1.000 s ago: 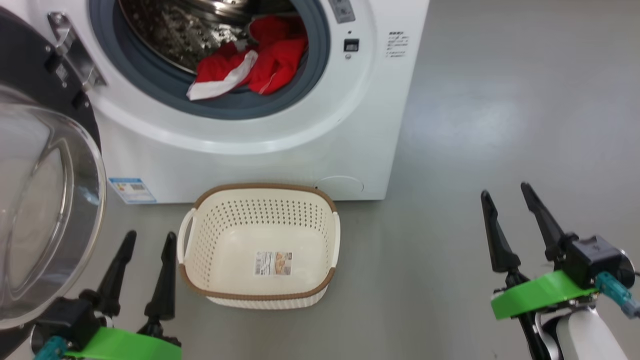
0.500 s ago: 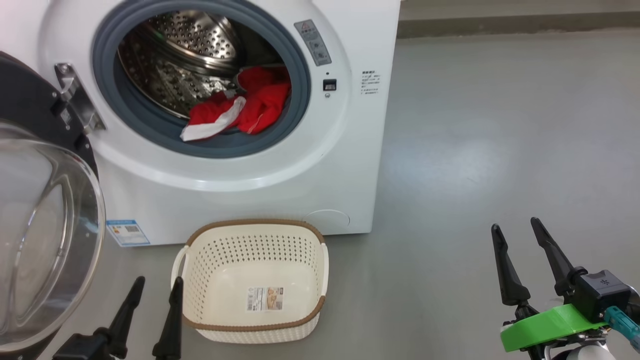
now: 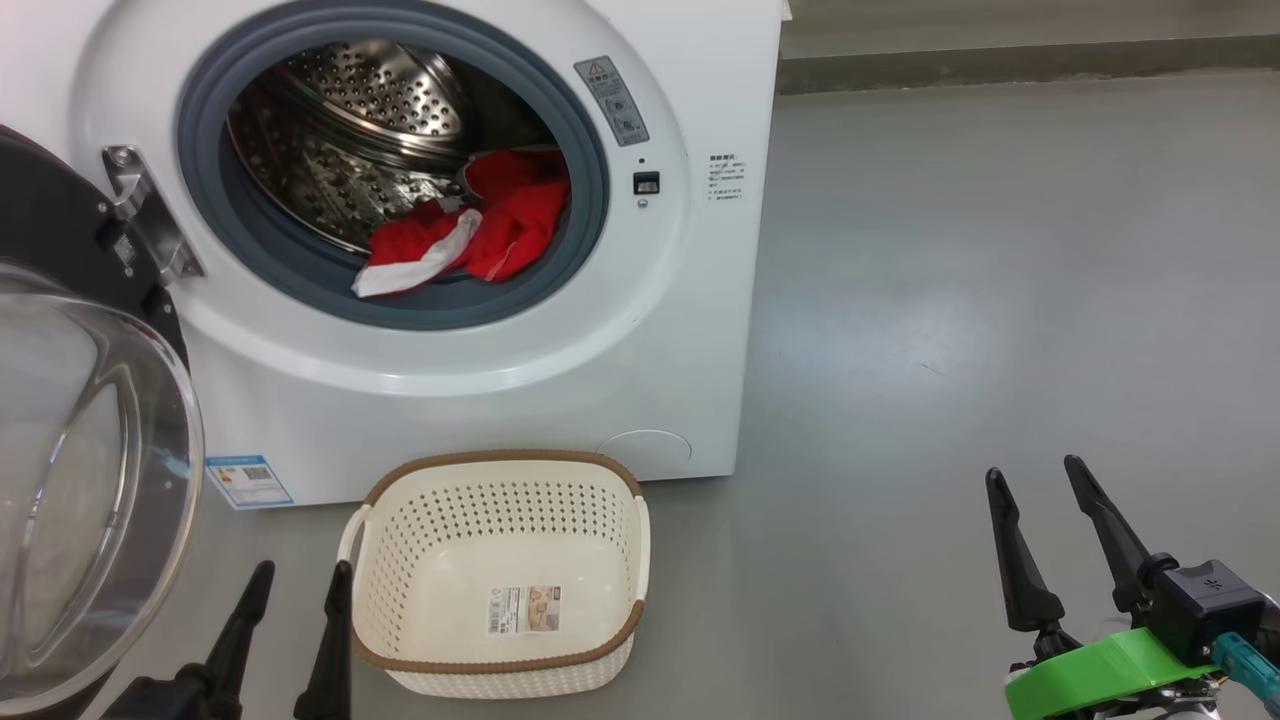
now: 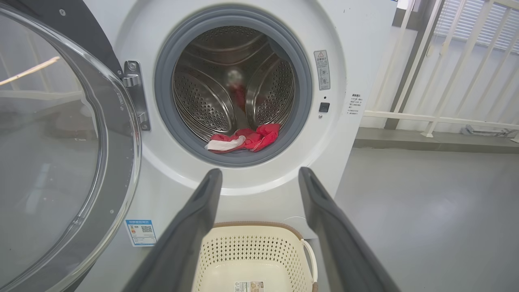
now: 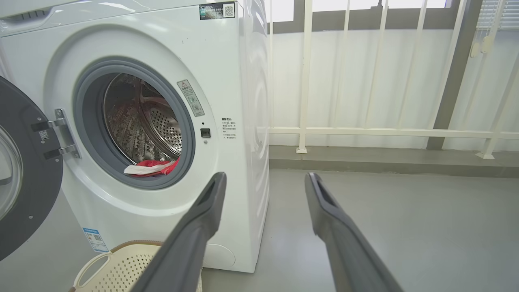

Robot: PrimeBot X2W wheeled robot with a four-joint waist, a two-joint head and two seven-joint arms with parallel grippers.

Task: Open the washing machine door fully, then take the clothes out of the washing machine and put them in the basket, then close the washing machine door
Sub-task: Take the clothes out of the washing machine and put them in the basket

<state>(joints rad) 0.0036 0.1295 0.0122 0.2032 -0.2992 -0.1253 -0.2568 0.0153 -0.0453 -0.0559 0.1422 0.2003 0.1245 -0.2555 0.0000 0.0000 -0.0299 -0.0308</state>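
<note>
Since a second ago the head camera has tilted up, so more of the drum point(image 3: 380, 110) shows; the things themselves lie as before. The door point(image 3: 60, 230) stands swung open at the left edge of the washing machine point(image 3: 480, 420). Red clothes point(image 3: 480, 225) lie at the drum's front lip. The basket point(image 3: 500, 458), on the floor point(image 3: 950, 300) just before the machine, holds just its sticker point(image 3: 523, 609). The left gripper point(image 3: 304, 568) and right gripper point(image 3: 1033, 468) gape wide, holding nothing.

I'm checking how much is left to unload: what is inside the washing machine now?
Red clothes with white trim lie bunched at the front of the steel drum, against the grey rubber ring. The rest of the drum looks bare. Anything under the heap is covered.
</note>
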